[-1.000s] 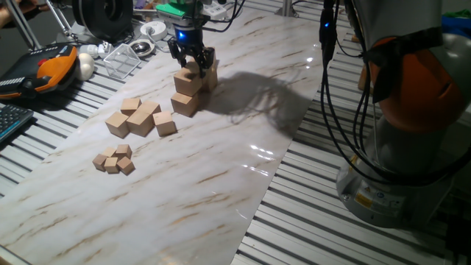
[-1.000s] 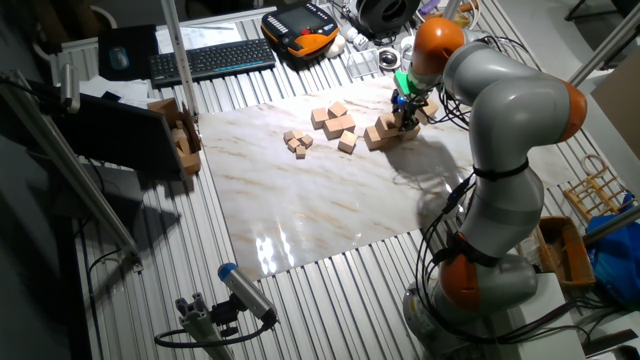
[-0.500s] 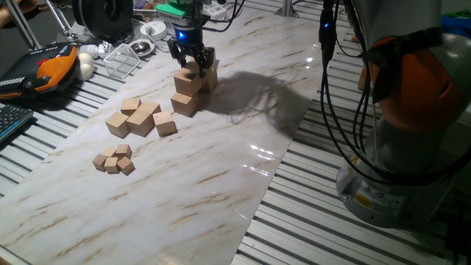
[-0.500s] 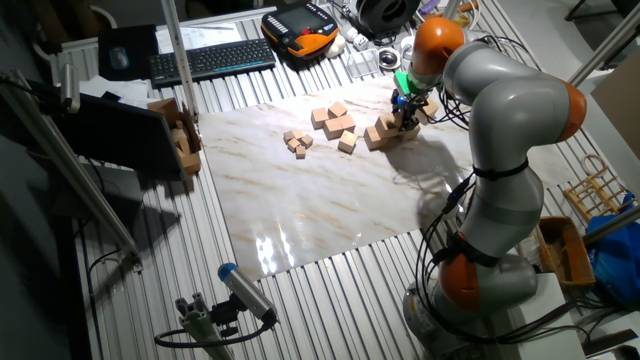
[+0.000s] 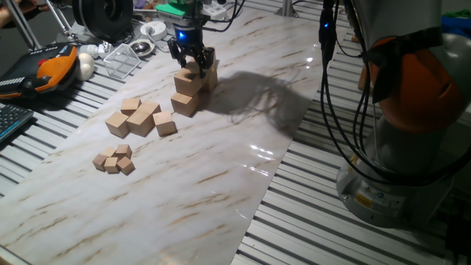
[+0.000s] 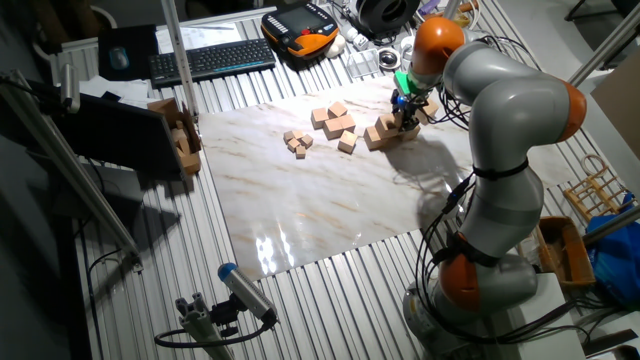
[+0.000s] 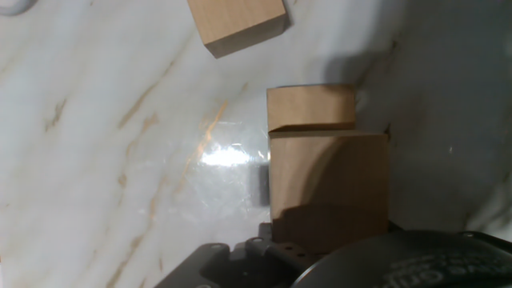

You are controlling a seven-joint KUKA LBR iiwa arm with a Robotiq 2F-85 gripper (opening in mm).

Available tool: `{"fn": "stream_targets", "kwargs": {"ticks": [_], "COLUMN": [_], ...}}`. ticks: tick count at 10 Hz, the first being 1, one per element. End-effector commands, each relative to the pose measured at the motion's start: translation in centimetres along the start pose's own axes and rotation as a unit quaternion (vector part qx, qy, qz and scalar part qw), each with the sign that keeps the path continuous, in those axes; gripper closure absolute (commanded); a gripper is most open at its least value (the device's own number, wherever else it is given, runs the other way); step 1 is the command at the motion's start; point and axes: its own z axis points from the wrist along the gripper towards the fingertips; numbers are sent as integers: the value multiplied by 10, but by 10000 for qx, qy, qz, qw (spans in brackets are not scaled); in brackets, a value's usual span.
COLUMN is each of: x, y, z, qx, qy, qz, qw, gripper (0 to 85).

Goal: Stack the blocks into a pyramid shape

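Observation:
Large tan blocks form a small stack at the far end of the marble board: one block in front, one raised behind it, another to the right. My gripper points down over the stack with its fingers on either side of the top block, seemingly shut on it. From the other side the gripper and stack look small. In the hand view the held block fills the centre right, with a lower block beyond it and a separate block at the top.
Medium wooden cubes lie left of the stack and tiny cubes nearer the front. A clear plastic tray, an orange pendant and a keyboard sit off the board. The arm's base stands at the right.

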Motion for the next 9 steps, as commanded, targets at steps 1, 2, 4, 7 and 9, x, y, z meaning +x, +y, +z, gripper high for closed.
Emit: {"fn": "stream_targets", "kwargs": {"ticks": [1,2,4,7,9], "x": [0,0,0,0,1], "y": [0,0,0,0,0], "z": [0,0,0,0,0], "qx": [-5,-4,3,11,19], "qy": [0,-16,-23,-46,-54], "qz": [-1,-17,-17,-2,-2], "qw": [10000,10000,10000,10000,10000], "gripper": [850,850,850,680,680]}}
